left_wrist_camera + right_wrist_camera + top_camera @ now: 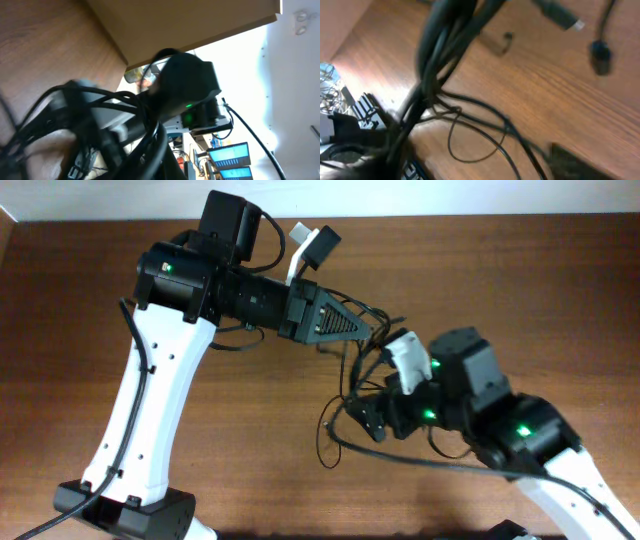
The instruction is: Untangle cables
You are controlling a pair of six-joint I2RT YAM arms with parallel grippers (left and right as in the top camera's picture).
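the left arm [150,400] leaves the overhead picture at the bottom edge. the left gripper [378,330] ends in a dark wedge near the table's middle, and black cords cross its tip, but its jaws are pressed together. its own wrist view does not show this: everything close to the lens is a blur of black strands. further right, the right gripper [365,418] is black on black among the same cords, and its jaws cannot be told (the right wrist view shows only a dark smear at its lower left corner). the right arm [530,440] is cut off at the lower right.

the cables [350,375] hang as one loose tangle between the two grippers, at the middle of the table. they are thin and black. several strands are bunched together high up, with a slack loop [327,442] lying on the wood below. in the right wrist view one plug [560,15] has a metallic tip, and a small dark plug [601,52] lies apart to its right.

the table [500,270] is reddish-brown wood grain. the left wrist view shows a plain tan panel [190,20], a white wall [295,75] and lit blue screens [230,155] at the lower right.
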